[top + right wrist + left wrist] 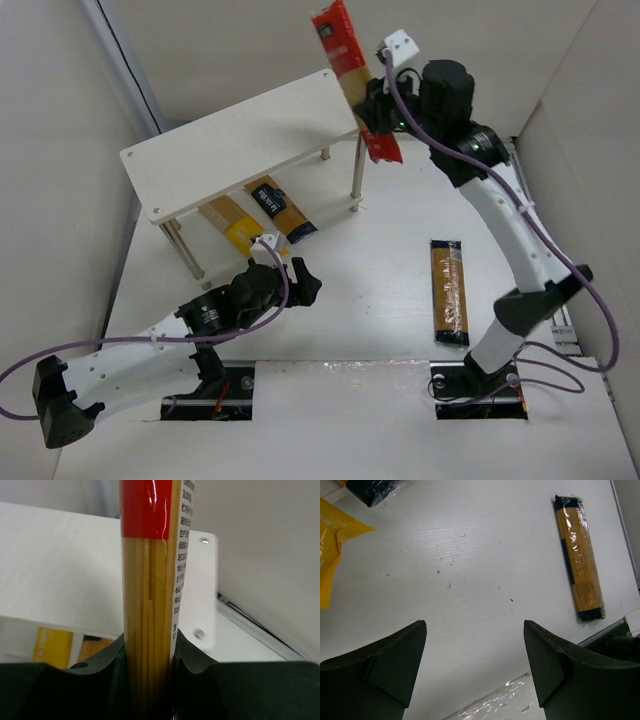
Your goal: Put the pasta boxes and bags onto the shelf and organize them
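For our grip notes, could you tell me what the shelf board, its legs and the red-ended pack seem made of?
Shelf board: likely white laminated wood, matte, with faint grain lines. Legs: thin silver rods, probably metal, slightly shiny. Red-ended pack: clear glossy plastic film; glare streaks, pasta strands visible through it.

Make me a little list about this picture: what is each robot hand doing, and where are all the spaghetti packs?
Shelf: white board on thin metal legs, no pack on top
Right gripper: shut on the red-ended bag, held up at the far right corner of the board
Left gripper: open, holding nothing, low over the table
Yellow pack: on the tabletop, partly under the board
Golden-brown pack: beside the yellow one, also partly under the board
Orange-brown pack: flat on the tabletop, near the right arm's base
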You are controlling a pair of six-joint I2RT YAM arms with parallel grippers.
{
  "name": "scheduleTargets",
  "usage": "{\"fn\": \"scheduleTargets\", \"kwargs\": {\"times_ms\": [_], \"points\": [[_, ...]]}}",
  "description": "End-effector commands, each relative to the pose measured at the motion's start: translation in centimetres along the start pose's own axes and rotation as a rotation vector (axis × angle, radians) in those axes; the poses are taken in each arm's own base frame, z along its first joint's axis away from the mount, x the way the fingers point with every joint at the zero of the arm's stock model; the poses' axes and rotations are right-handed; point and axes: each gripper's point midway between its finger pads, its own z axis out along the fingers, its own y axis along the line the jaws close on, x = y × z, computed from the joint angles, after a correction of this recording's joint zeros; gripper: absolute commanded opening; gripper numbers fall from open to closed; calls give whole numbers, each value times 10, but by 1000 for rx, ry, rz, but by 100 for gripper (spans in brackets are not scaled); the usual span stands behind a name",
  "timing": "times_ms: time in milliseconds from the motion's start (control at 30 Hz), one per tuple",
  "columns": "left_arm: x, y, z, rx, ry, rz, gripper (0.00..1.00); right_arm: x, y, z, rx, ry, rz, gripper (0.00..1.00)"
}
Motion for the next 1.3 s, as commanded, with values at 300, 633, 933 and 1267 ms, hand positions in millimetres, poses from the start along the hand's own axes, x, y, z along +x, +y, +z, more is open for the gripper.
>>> {"fn": "scheduleTargets", "kwargs": {"times_ms": [300,633,933,1267], "points": [[10,3,6,19,-4,5,75,-111,192,37,-676,-394,254,3],[18,1,2,71,4,-36,75,-104,243,84,-754,-407,574,0],[17,2,-1,77,-2,-39,75,-80,251,100,-765,-350,615,51],[14,1,-5,76,-1,-49,75,-67,212,110,-544,-315,518,100]]}}
